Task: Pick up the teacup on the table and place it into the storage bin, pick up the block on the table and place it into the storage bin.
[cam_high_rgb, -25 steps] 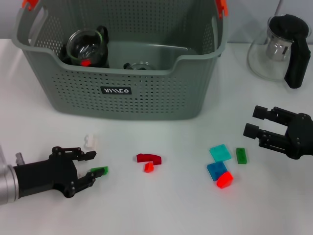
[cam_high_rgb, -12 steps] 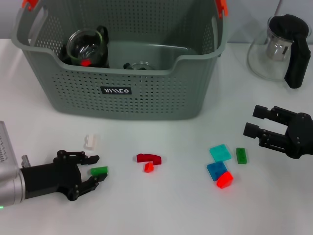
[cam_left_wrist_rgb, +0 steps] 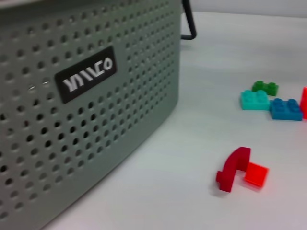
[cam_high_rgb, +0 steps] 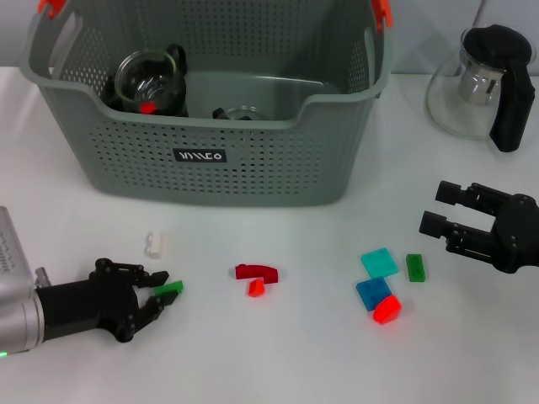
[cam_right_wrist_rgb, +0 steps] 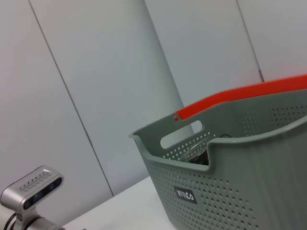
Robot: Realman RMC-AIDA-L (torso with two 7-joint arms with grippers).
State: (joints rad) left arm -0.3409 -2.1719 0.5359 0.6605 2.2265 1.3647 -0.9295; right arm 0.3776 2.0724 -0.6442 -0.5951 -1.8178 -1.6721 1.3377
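Note:
My left gripper [cam_high_rgb: 162,289] lies low over the table's near left, its black fingers closing on a small green block [cam_high_rgb: 169,289] that sits tilted between the tips. The grey-green storage bin [cam_high_rgb: 253,168] stands at the back, its label also in the left wrist view [cam_left_wrist_rgb: 86,79] and its rim in the right wrist view [cam_right_wrist_rgb: 230,143]. Inside the bin lie a glass teacup [cam_high_rgb: 148,80] with a black handle and a second glass piece [cam_high_rgb: 240,112]. My right gripper [cam_high_rgb: 438,212] hovers open at the right, holding nothing.
Loose blocks lie in front of the bin: white [cam_high_rgb: 155,244], a red arch [cam_high_rgb: 257,272] with a small orange piece [cam_high_rgb: 255,288], then teal [cam_high_rgb: 380,262], blue [cam_high_rgb: 371,292], red [cam_high_rgb: 387,310] and green [cam_high_rgb: 415,267]. A glass teapot [cam_high_rgb: 480,80] stands at the back right.
The left gripper's fingers have narrowed onto the green block and the hand has lowered slightly. The right arm has not moved.

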